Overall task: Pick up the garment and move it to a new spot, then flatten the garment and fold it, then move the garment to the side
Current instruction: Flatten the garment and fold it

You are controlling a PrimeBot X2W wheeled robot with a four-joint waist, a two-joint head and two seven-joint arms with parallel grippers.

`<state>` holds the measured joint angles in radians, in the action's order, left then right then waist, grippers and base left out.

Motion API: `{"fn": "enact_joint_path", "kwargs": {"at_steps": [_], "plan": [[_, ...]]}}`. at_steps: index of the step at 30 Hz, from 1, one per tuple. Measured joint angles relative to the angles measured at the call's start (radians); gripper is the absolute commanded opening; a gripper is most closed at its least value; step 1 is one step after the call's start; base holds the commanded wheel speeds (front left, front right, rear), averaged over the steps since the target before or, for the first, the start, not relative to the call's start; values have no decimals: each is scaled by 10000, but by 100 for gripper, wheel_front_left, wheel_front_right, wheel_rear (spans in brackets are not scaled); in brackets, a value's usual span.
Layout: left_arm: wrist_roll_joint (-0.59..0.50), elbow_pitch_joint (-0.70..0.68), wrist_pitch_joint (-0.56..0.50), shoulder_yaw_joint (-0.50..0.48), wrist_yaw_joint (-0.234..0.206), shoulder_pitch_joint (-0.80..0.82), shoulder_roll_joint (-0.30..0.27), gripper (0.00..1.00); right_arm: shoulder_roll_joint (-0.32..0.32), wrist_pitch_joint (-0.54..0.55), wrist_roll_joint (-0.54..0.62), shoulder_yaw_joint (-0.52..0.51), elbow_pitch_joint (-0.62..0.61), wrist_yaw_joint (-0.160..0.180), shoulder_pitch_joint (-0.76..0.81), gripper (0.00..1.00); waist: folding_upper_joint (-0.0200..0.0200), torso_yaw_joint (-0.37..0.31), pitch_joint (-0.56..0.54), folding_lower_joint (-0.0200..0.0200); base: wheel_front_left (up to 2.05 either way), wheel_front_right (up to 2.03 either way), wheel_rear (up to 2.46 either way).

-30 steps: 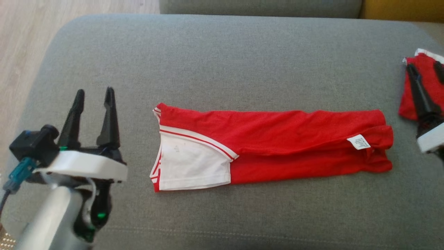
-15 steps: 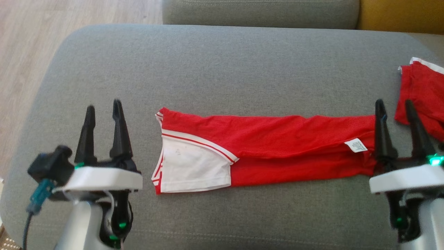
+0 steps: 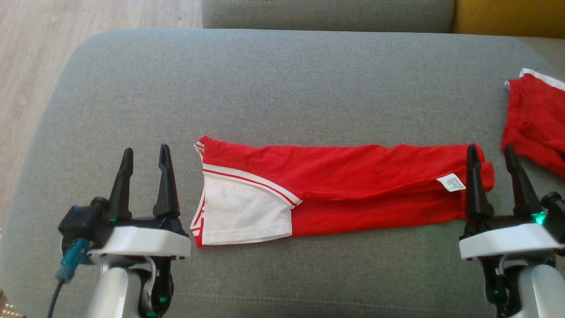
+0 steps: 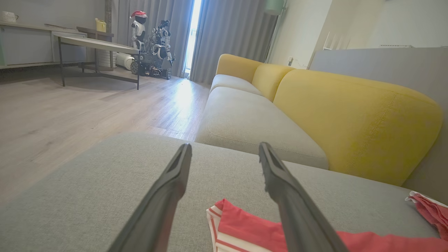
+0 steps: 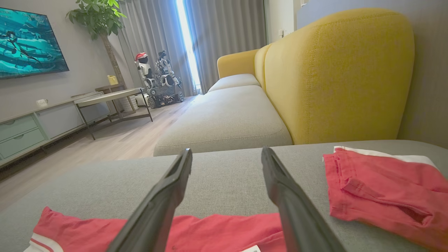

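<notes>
- Lying on the grey sofa cushion (image 3: 282,88), the folded red-and-white garment (image 3: 344,194) stretches sideways.
- Left gripper (image 3: 146,152) and right gripper (image 3: 490,150) gape wide, empty, at its ends.

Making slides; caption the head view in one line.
Left hand and right hand, both open, poised at the ends of a folded shirt on a cushion.

Red-and-white garment (image 3: 353,190) folded lengthwise, flat

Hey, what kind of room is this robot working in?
Probably a home living room, or a showroom set up like one: a grey and yellow sofa, a wall-mounted TV, and a potted plant beside long curtains.
</notes>
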<state>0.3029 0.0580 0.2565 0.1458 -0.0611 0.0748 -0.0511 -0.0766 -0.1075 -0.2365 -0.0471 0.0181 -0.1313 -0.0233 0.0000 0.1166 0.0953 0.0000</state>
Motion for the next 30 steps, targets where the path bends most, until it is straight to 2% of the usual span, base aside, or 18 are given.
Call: {"fn": "enact_joint_path", "kwargs": {"at_steps": [4, 8, 18, 22, 30], "plan": [[84, 2, 2, 44, -6, 0, 10, 100, 36, -71, -4, -102, 188, 0, -17, 100, 0, -12, 40, 0, 0, 0, 0], [92, -67, 2, 63, -48, 21, 13, 100, 98, 54, -245, -617, 546, 0, -187, 100, 0, -32, 314, 0, 0, 0, 0], [155, -63, 0, 192, -77, 443, 27, 100, 276, 1074, -980, -1843, 2537, -2, -1732, 100, 0, 31, 1147, 0, 0, 0, 0], [155, -59, 0, 293, -77, 589, 29, 100, 288, 1519, -907, -2336, 3444, 0, -2212, 100, 0, 119, 1279, 0, 0, 0, 0], [157, -50, 0, 311, -81, 608, 33, 100, 291, 2000, -892, -2270, 4420, 0, -2346, 100, 0, 158, 1331, 0, 0, 0, 0]]}}
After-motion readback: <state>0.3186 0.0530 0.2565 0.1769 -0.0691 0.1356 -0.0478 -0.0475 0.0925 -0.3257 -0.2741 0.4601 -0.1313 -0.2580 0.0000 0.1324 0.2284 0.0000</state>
